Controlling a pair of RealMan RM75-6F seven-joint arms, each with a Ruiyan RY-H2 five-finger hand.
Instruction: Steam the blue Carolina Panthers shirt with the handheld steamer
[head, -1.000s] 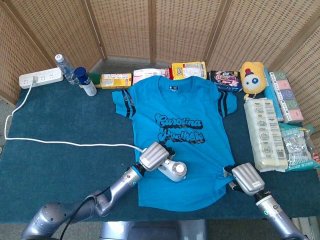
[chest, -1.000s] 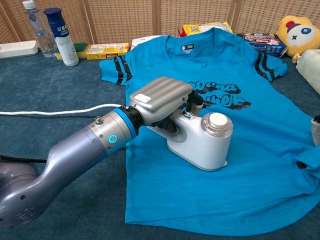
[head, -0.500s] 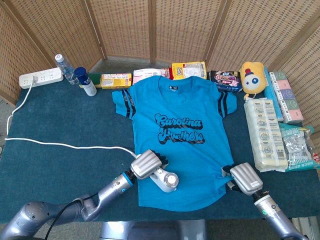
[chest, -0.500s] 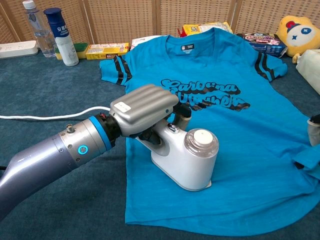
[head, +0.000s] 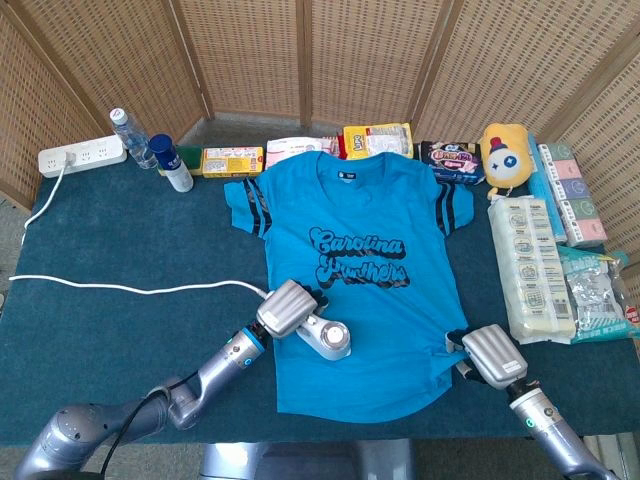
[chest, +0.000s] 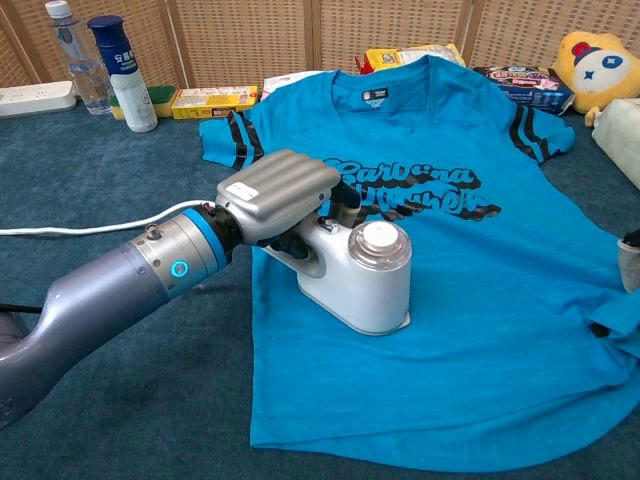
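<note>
Our left hand (chest: 275, 192) wraps tight around the steamer (chest: 358, 272), pushing it flat on the shirt (head: 350, 260) (to smooth it), while our right hand (head: 493, 357) pins the hem down.

— Where did the shirt (head: 355, 280) lie?
— Flat on the middle of the table (head: 120, 330), collar toward the screen (head: 300, 55).
— And the steamer (chest: 355, 270)?
— On the shirt's lower left part, in the left hand (chest: 275, 195), its cord (head: 120, 287) running left to the power strip (head: 80, 156).
— The right hand (head: 490, 357)?
— It rested at the shirt's lower right hem.
</note>
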